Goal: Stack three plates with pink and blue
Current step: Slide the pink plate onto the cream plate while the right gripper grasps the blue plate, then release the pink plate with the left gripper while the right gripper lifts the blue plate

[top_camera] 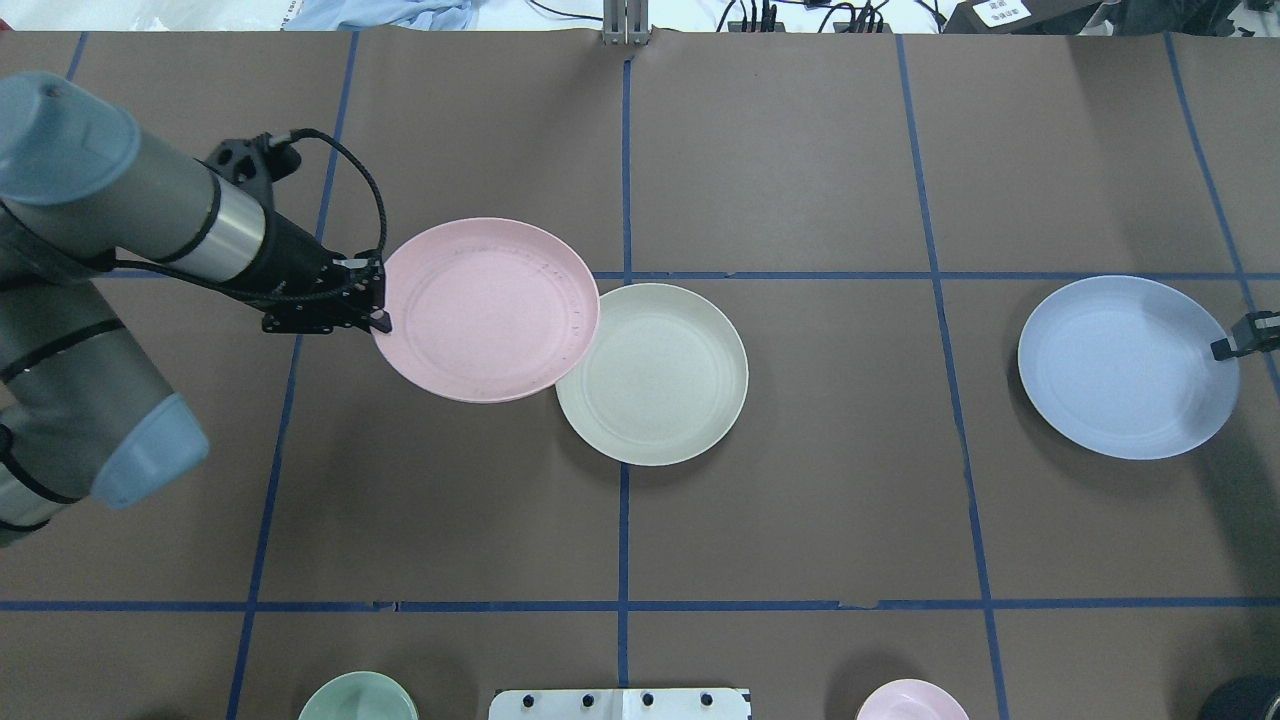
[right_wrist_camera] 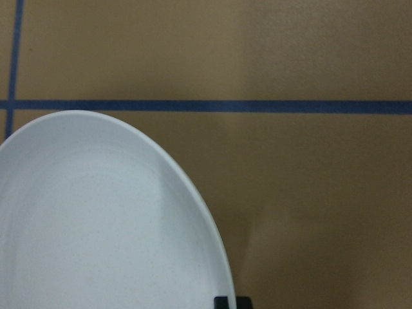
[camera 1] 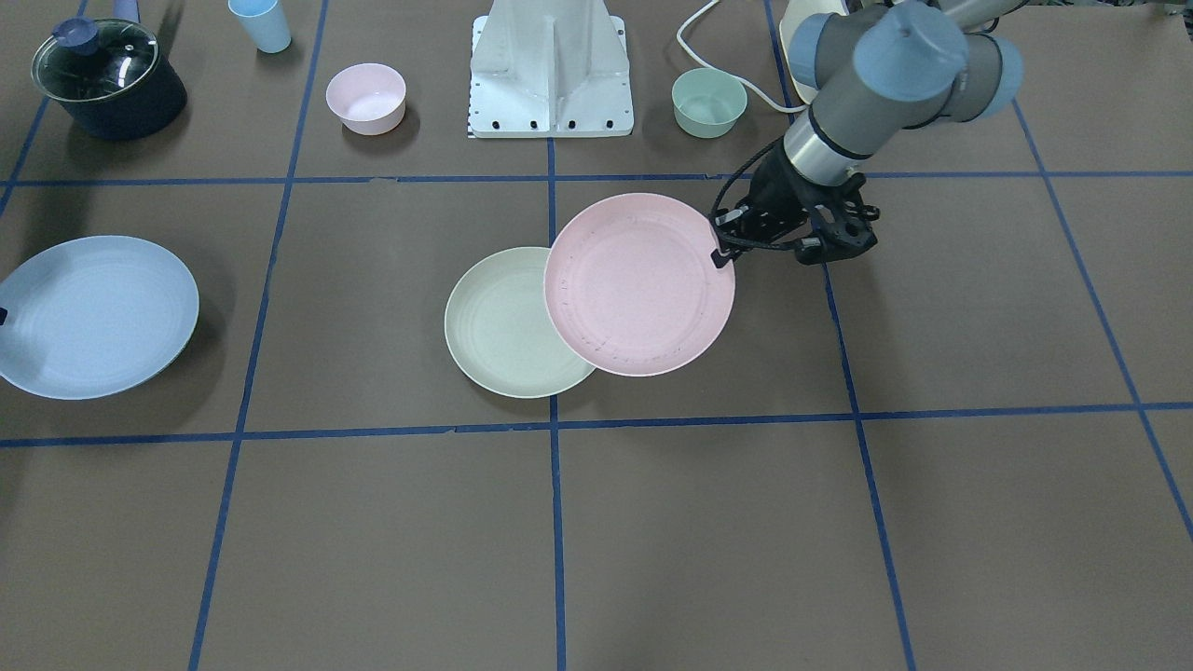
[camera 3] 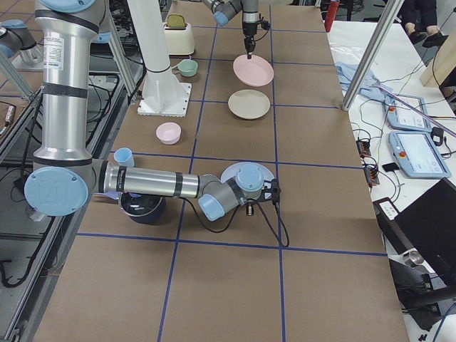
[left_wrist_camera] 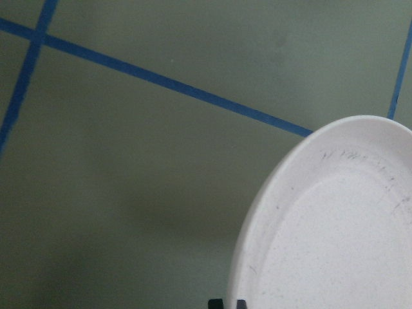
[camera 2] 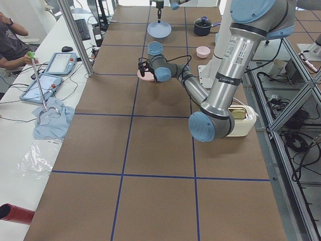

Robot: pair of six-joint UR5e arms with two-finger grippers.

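My left gripper (top_camera: 380,320) is shut on the near-left rim of the pink plate (top_camera: 485,310) and holds it above the table. The plate's right edge overlaps the cream-green plate (top_camera: 665,375), which lies flat at the table's middle. In the front view the pink plate (camera 1: 638,284) hangs partly over the cream-green plate (camera 1: 499,326), with the left gripper (camera 1: 719,256) at its rim. My right gripper (top_camera: 1225,348) is shut on the right rim of the blue plate (top_camera: 1125,365), far to the right; the plate casts a wide shadow. The wrist views show the pink plate's rim (left_wrist_camera: 335,225) and the blue plate's rim (right_wrist_camera: 96,219).
Along the robot's side stand a dark pot with a glass lid (camera 1: 107,79), a light-blue cup (camera 1: 261,23), a small pink bowl (camera 1: 365,98), the white robot base (camera 1: 550,70) and a small green bowl (camera 1: 708,102). Blue tape lines grid the brown table.
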